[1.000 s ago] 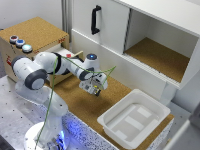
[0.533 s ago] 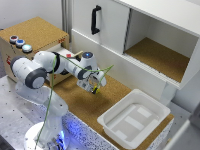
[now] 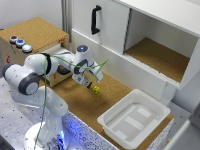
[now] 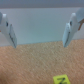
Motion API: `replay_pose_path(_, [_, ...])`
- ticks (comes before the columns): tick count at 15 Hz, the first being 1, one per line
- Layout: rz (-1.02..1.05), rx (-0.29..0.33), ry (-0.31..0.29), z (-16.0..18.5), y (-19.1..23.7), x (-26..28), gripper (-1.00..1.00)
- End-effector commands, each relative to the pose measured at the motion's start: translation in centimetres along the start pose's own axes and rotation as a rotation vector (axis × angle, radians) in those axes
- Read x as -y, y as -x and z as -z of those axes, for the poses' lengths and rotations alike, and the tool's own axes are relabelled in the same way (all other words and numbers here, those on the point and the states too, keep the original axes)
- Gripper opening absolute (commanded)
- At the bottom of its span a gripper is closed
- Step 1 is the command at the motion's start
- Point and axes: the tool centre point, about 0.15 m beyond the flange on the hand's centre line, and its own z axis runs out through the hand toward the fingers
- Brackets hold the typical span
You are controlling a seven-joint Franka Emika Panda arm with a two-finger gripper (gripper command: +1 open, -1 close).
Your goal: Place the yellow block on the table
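Note:
The yellow block (image 3: 96, 89) is a tiny cube lying on the brown cork table (image 3: 85, 107), in front of the white cabinet. My gripper (image 3: 93, 82) hangs just above and behind it, open and empty, not touching it. In the wrist view the two fingers (image 4: 9, 31) stand wide apart over the cork. The yellow block (image 4: 61, 80) shows only partly at the picture's edge, outside the gap between the fingers.
A white bin (image 3: 132, 118) sits on the table at the exterior view's right. Behind is the white cabinet with a black handle (image 3: 95, 20) and an open cork-lined shelf (image 3: 160, 57). A cork-topped wooden box with buttons (image 3: 30, 35) stands at the exterior view's left.
The gripper has drawn up and back from the tabletop. The yellow block now lies free on the cork below the fingers.

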Motion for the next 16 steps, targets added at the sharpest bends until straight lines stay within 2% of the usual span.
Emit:
replay_pose_path(1, [0.09, 0.158, -0.1, 7.9, -2.6, 4.7, 1.0])
replay_pose_path(4, [0.219, 0.201, -0.109, 11.1, -3.5, 8.3, 1.0])
replay_pose_path(7, [0.387, 0.197, -0.14, 14.0, -4.6, 13.4, 1.0])
replay_pose_path(9, [0.517, 0.191, -0.139, 14.9, -4.5, 16.9, 1.0])
replay_pose_path(12, [0.746, 0.21, -0.133, 14.2, -2.9, 21.8, 1.0])
replay_pose_path(16, [0.957, 0.253, -0.182, 11.4, -1.0, 26.2, 1.0])
